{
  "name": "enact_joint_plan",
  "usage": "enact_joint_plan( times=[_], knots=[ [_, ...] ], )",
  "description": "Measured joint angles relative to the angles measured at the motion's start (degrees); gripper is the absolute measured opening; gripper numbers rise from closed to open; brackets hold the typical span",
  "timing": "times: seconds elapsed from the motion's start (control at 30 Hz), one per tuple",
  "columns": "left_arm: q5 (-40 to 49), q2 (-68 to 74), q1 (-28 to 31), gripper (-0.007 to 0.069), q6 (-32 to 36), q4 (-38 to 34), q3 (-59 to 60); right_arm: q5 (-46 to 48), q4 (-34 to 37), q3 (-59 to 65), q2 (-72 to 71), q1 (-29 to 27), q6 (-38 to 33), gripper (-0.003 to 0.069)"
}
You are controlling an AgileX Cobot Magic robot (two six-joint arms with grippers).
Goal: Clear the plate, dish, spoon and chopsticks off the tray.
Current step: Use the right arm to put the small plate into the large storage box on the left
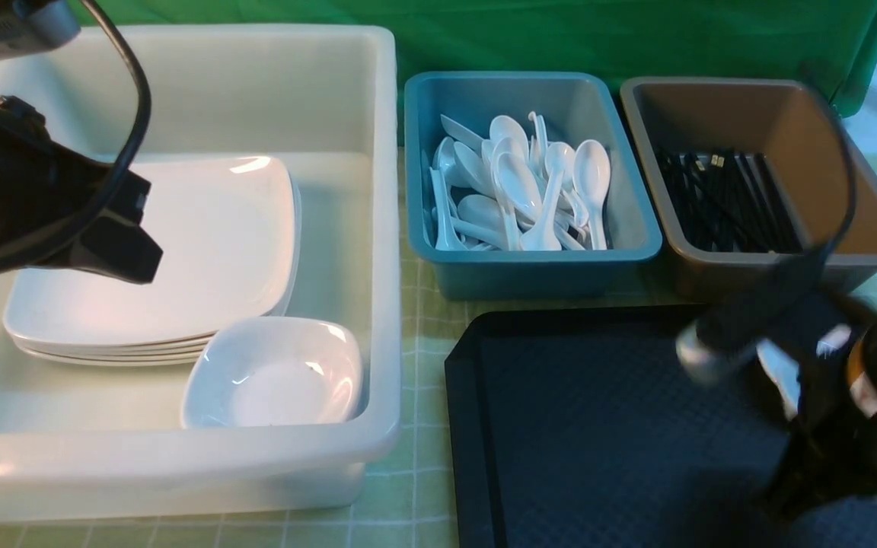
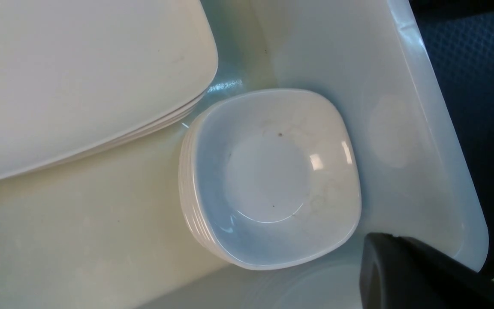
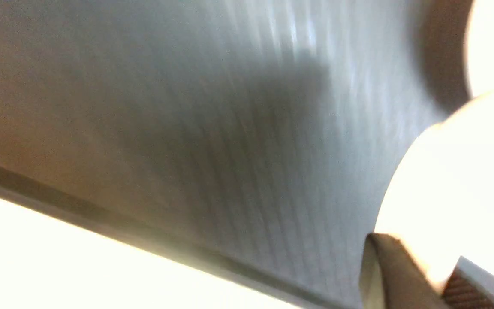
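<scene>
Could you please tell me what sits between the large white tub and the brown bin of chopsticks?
The teal bin full of white spoons, seen in the front view.

Diamond-patterned black on the tray (image 1: pixel 598 396); teal and brown on two bins (image 1: pixel 530 274); glossy white on plates (image 1: pixel 202 228), dishes (image 1: pixel 275 377), spoons (image 1: pixel 518 183); pale green checks across the table (image 1: pixel 416 472).

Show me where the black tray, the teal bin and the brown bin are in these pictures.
black tray (image 1: pixel 598 426), front view, on its bare textured floor.
teal bin (image 1: pixel 537 278), front view, on its near outer wall.
brown bin (image 1: pixel 712 114), front view, on its far inner wall.
</scene>
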Motion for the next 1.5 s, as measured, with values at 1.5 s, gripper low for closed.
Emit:
enact_joint_plan(
  times=[1.5],
  knots=[
    [-1.53,0.00,21.38,-0.0012,-3.01,0.07,0.00,-25.50,6.75,-40.96,42.42,20.39,-35.90,0.0141]
  ],
)
